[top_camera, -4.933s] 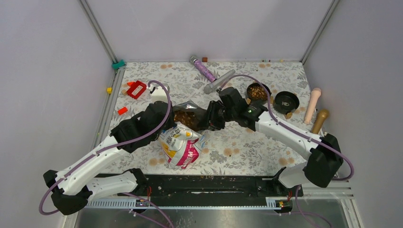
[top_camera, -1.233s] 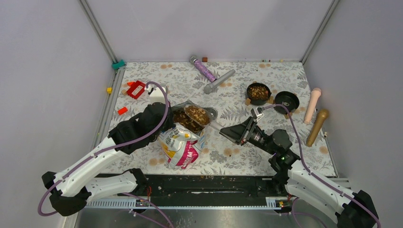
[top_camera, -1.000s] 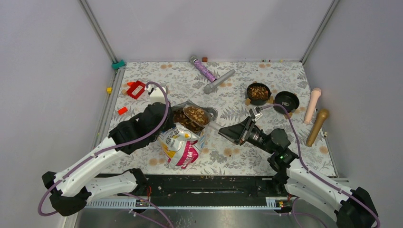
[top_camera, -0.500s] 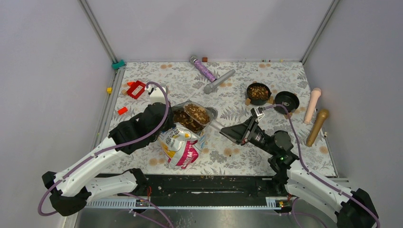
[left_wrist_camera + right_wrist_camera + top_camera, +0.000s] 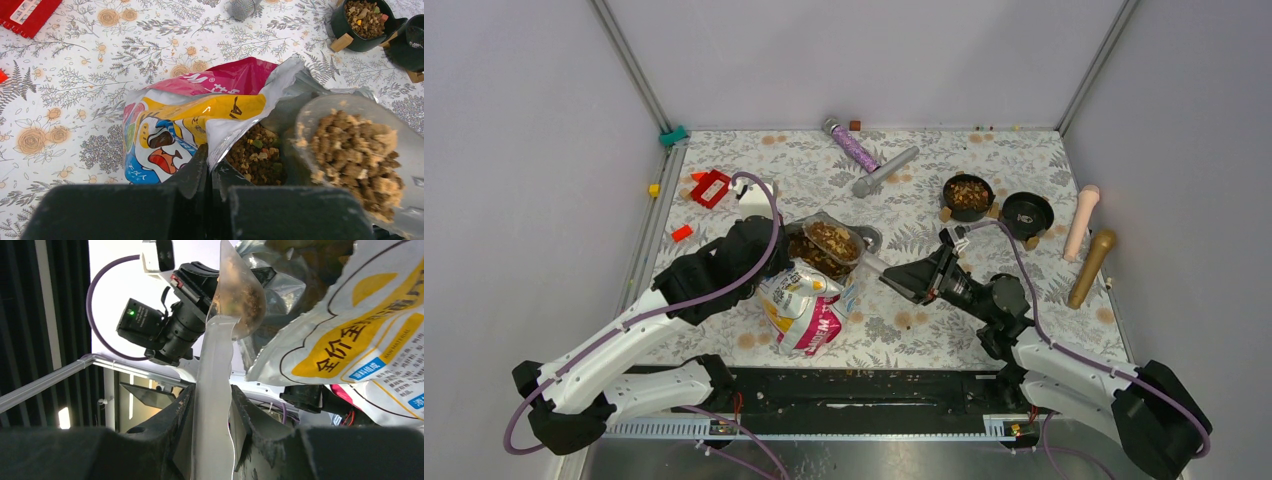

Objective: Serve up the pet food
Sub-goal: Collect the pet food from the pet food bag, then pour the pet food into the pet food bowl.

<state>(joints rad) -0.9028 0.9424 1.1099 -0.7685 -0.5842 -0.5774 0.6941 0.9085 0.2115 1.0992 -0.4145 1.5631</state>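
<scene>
Well beyond right fingers (image 5: 167,440), scooped pet food (image 5: 239,292).

Plain pale walls (image 5: 854,60) enclose a floral-clothed table (image 5: 794,160) — evenly lit.

right hand (image 5: 892,277) | drawn back from bag (image 5: 809,305) | scoop (image 5: 212,390) now heaped with pet food (image 5: 352,150)

Top external: high, behind the arm bases at the bottom edge, looks down and forward, far enough to take in the whole table (image 5: 924,300). Left wrist: close, looks steeply down past left gripper (image 5: 209,160) at bottom centre onto bag (image 5: 175,115) mid-frame, filled bowl (image 5: 362,17) upper right. Right wrist: very close, rolled sideways, looks along scoop (image 5: 215,370) from right gripper (image 5: 212,405) at bottom centre. All three share bag mouth and scoop.
</scene>
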